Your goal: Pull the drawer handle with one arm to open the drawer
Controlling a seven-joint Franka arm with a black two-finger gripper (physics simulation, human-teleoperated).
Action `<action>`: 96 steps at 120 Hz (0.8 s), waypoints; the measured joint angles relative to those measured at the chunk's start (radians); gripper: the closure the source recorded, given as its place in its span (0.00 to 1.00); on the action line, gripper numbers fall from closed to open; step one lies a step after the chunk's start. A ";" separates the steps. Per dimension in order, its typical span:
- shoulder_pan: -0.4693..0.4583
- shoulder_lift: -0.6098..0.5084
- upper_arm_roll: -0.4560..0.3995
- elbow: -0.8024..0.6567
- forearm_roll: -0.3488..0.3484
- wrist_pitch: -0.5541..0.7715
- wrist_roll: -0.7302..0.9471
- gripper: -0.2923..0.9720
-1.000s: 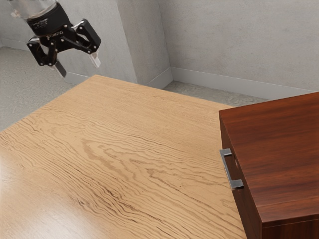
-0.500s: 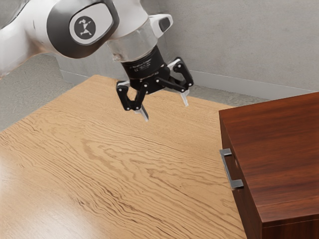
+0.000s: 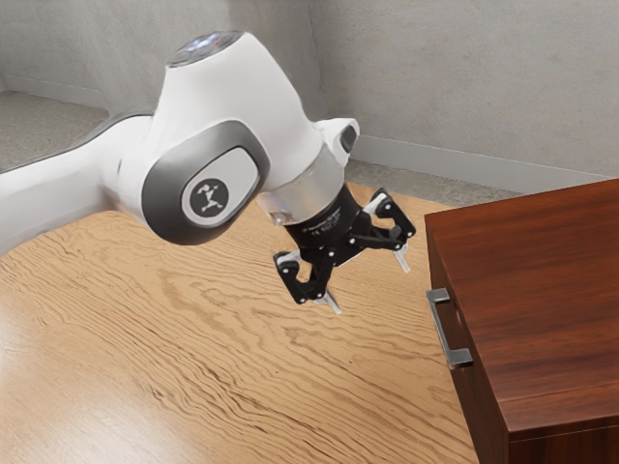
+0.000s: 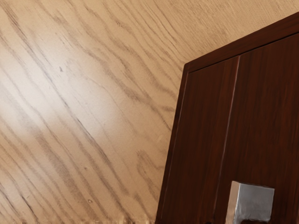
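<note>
A dark red-brown wooden drawer cabinet (image 3: 542, 300) stands on the table at the exterior view's right. Its grey metal handle (image 3: 448, 327) runs along the face turned toward the arm. My black gripper (image 3: 368, 282) hangs open above the table, a short way to the left of the handle and slightly above it, with nothing between its fingers. In the wrist view the cabinet front (image 4: 233, 140) shows with one end of the handle (image 4: 250, 201) close under my hand. The drawer front sits flush with the cabinet.
The light wooden table (image 3: 174, 348) spreads wide to the left of the cabinet. A grey wall and baseboard (image 3: 464, 164) run behind the table. My white arm (image 3: 203, 184) reaches in from the exterior view's left.
My arm has swung from the far upper left down and right across the table, bringing the open gripper close to the drawer handle. The cabinet has not moved.
</note>
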 joint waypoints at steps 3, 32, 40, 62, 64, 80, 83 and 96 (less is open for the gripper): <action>-0.002 -0.009 -0.006 -0.018 0.000 0.019 -0.005 0.23; -0.007 -0.040 -0.036 -0.106 0.001 0.155 -0.046 0.32; -0.006 -0.036 -0.038 -0.109 0.001 0.178 -0.053 0.34; -0.006 -0.031 -0.051 -0.149 0.002 0.239 -0.070 0.38; -0.006 -0.030 -0.051 -0.150 0.002 0.244 -0.072 0.39; -0.007 -0.023 -0.059 -0.163 0.002 0.278 -0.081 0.41; -0.007 -0.022 -0.059 -0.165 0.002 0.283 -0.083 0.42; -0.006 -0.021 -0.060 -0.176 0.002 0.302 -0.089 0.43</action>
